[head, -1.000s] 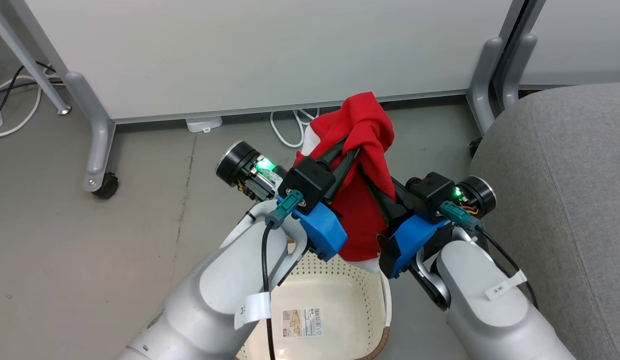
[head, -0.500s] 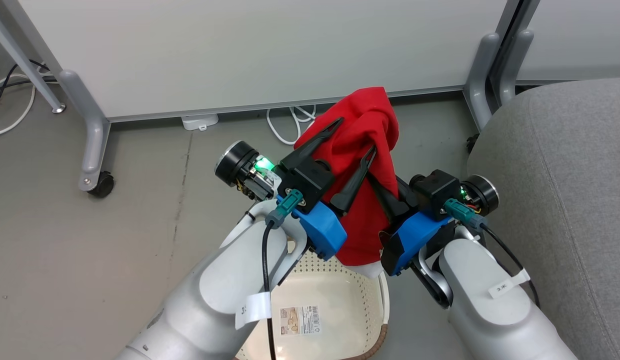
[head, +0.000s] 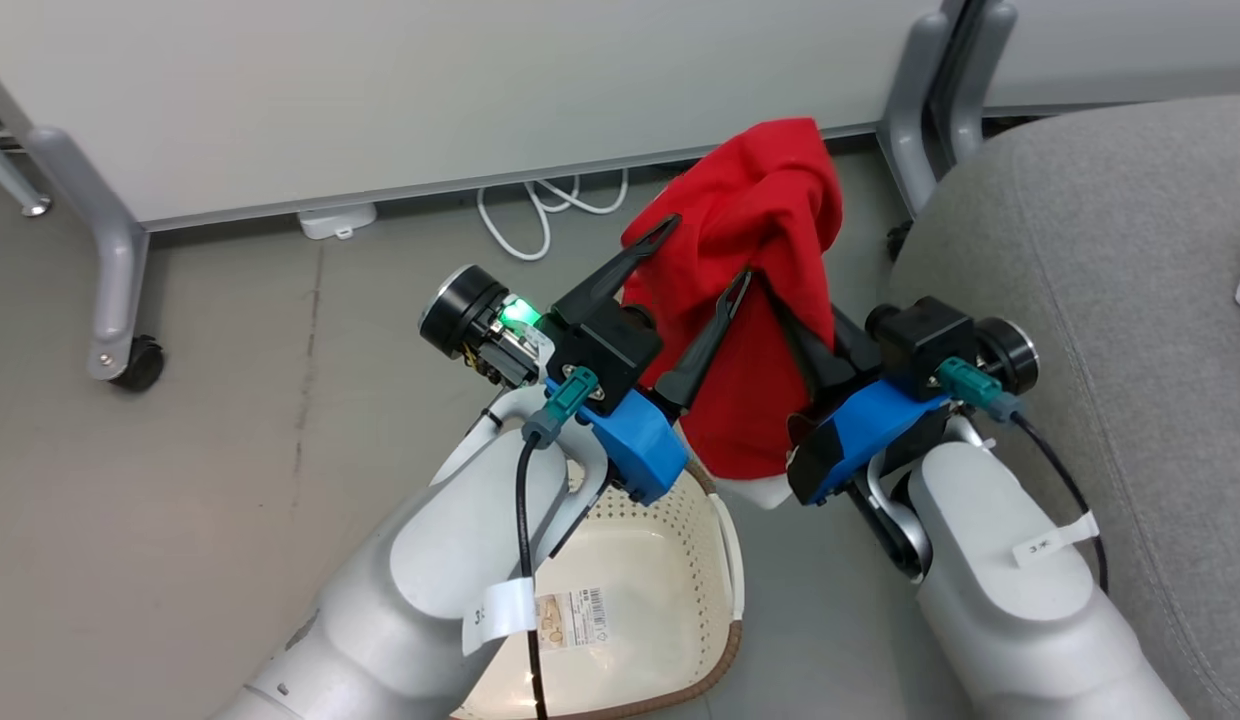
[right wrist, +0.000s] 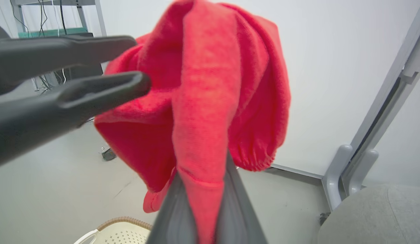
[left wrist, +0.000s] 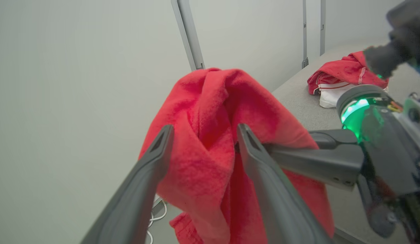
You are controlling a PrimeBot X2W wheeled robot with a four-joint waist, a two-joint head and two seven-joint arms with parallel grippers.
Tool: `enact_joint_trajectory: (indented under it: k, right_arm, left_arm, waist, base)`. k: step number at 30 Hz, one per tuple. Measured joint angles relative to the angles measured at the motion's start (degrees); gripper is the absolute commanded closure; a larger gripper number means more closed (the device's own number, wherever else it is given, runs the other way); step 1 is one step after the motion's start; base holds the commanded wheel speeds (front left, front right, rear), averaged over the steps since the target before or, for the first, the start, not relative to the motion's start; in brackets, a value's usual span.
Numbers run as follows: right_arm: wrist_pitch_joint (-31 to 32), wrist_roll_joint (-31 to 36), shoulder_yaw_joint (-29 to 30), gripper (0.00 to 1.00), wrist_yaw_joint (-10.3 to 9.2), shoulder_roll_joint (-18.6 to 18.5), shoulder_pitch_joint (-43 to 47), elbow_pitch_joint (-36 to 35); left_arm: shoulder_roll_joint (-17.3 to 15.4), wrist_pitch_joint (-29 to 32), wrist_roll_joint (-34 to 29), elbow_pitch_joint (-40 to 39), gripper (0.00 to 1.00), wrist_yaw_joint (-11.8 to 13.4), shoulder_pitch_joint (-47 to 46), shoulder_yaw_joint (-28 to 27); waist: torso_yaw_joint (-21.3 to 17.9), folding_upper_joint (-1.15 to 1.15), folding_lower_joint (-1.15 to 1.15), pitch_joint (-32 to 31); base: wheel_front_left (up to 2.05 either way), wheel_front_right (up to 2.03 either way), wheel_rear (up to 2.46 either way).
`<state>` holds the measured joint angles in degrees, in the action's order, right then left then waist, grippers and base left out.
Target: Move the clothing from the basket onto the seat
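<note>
One red garment hangs above the floor, pinched tight in the right gripper. The left gripper stands wide open against the cloth and grips nothing. Another red-and-white bundle already lies on the grey seat to the right. The basket, near and low, looks empty where I can see in, so carrying this piece right may finish the job. A grey partition leg crowds the seat's far corner, and a white cable loops beyond.

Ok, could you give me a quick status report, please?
Left gripper open. Right gripper shut on red garment, held clear of basket. Seat close by, path looks clear.
</note>
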<state>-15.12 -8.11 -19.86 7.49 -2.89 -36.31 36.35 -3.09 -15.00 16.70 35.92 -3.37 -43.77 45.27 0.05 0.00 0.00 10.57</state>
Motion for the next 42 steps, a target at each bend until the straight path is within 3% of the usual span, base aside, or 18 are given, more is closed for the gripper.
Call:
enact_joint_trajectory:
  k: [18,42]
  right_arm:
    - [0.0,2.93,11.73,1.0,0.0,-1.41,-0.6,-4.55]
    - [0.0,2.98,23.53,1.0,0.0,-2.13,4.55,-11.0]
  left_arm:
    - [-0.67,0.0,-1.58,-0.32,0.0,-1.3,-0.77,0.14]
    - [-0.35,0.0,-2.15,1.75,0.0,-3.09,0.36,6.03]
  waist:
    - [-9.37,0.0,0.0,4.42]
    - [-22.94,0.0,0.0,7.37]
  base:
    - [0.0,0.0,0.0]
    - [0.0,0.0,0.0]
